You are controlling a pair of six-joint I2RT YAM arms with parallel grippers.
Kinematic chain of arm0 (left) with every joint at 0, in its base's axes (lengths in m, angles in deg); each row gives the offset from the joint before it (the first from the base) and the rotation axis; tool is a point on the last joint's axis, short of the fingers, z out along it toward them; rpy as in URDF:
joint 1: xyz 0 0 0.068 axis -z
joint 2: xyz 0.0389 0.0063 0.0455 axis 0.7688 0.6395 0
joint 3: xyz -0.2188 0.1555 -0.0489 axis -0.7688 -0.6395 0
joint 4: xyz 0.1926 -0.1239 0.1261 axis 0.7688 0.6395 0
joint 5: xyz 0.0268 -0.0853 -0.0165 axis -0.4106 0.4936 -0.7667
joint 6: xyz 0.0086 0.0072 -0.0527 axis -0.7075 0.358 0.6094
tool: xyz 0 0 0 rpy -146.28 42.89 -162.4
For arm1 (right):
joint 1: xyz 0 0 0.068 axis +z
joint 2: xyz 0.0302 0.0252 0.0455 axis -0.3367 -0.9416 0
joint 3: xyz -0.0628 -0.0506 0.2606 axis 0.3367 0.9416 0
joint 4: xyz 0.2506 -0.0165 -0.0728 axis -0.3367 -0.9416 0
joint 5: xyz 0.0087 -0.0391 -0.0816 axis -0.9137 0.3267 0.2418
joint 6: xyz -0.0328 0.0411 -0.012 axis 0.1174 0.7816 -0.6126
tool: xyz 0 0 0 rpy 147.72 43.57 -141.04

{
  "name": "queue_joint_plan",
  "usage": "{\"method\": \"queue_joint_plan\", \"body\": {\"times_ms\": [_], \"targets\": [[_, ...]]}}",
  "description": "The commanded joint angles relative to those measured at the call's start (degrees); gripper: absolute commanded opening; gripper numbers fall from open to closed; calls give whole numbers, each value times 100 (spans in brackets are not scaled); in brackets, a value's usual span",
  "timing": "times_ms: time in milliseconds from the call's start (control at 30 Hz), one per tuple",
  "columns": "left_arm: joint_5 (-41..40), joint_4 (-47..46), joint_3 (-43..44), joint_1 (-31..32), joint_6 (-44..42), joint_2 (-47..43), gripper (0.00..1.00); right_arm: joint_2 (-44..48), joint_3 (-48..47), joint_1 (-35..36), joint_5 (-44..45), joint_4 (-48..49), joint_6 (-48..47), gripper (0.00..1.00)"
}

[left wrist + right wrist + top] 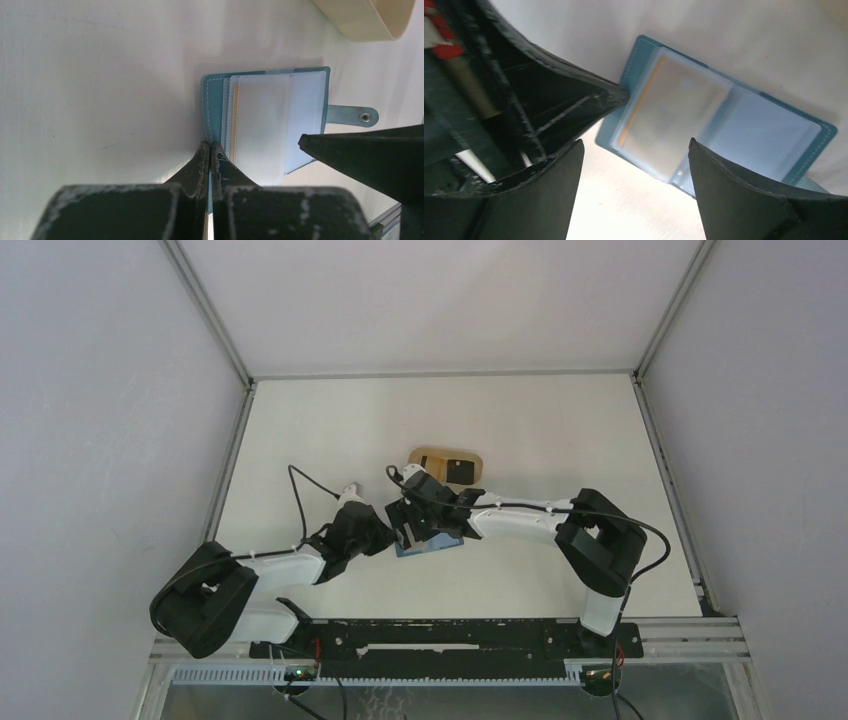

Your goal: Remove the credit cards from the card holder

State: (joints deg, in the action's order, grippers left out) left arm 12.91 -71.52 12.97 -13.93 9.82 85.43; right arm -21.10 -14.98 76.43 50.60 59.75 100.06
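Nr card holder: beige tray.

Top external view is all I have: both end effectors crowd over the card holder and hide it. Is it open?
Observer: Yes. In the left wrist view the card holder lies opened flat on the table, clear sleeves facing up.
Operator: Is there a card inside it?
Observer: Yes. The right wrist view shows a tan card tucked inside one clear sleeve, though it looks blurred there.
Operator: Is the right end effector gripping anything?
Observer: No. The right end effector is open, with its fingers spread above the holder.
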Motion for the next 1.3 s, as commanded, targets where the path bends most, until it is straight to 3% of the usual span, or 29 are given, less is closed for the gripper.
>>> {"method": "queue_joint_plan", "body": {"times_ms": [0,533,1267], "targets": [[-60,553,59,3,-166,129,0,-121,-192,82,696,-227,-275,85],[-28,428,-25,7,-150,163,0,-444,-188,24,1419,-588,-635,89],[-16,286,-166,5,-141,113,0,233,65,-437,2160,-1226,-948,92]]}}
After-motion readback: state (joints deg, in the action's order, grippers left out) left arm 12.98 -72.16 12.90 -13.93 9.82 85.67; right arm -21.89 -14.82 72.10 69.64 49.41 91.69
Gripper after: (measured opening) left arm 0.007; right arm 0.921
